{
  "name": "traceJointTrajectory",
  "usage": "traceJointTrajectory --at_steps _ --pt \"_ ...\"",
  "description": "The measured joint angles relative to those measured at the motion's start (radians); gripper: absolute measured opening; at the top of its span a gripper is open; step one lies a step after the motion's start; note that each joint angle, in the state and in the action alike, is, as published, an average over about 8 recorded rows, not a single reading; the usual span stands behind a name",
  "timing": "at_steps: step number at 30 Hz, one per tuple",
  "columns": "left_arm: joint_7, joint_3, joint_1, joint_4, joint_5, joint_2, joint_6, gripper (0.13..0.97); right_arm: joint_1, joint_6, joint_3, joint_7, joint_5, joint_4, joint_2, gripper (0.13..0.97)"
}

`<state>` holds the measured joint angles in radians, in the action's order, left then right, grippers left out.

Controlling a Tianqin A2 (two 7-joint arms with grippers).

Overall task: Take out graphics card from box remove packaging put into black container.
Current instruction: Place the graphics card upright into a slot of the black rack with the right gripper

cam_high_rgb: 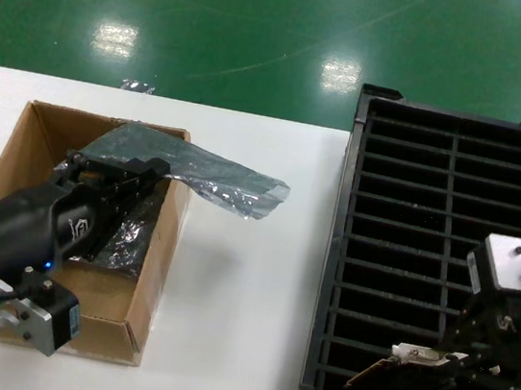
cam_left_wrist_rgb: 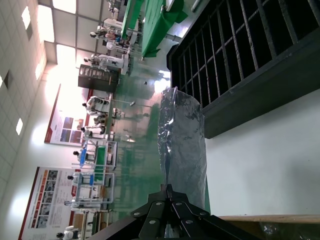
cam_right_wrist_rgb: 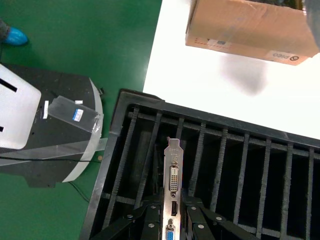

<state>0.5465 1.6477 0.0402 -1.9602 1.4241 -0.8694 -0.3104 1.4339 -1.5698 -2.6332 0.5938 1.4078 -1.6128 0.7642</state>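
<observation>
Right gripper [cam_right_wrist_rgb: 172, 220] pinches the graphics card [cam_right_wrist_rgb: 173, 185] bracket-up above the black container [cam_high_rgb: 424, 276] for slotting; left gripper [cam_high_rgb: 117, 180] clamps the packaging [cam_high_rgb: 214, 177] over the box [cam_high_rgb: 26, 138].

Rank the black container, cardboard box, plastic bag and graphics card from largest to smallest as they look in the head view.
1. black container
2. box
3. packaging, held by the left gripper
4. graphics card, held by the right gripper; partly hidden, so its full size is unsure.
</observation>
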Motion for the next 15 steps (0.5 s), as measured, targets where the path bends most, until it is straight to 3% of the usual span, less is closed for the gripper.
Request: traceJointTrajectory --at_steps 15 --pt "0.0 0.0 0.0 0.0 0.0 0.0 0.0 0.138 0.016 0.0 -0.029 0.018 0.004 -0.023 0.031 0.187"
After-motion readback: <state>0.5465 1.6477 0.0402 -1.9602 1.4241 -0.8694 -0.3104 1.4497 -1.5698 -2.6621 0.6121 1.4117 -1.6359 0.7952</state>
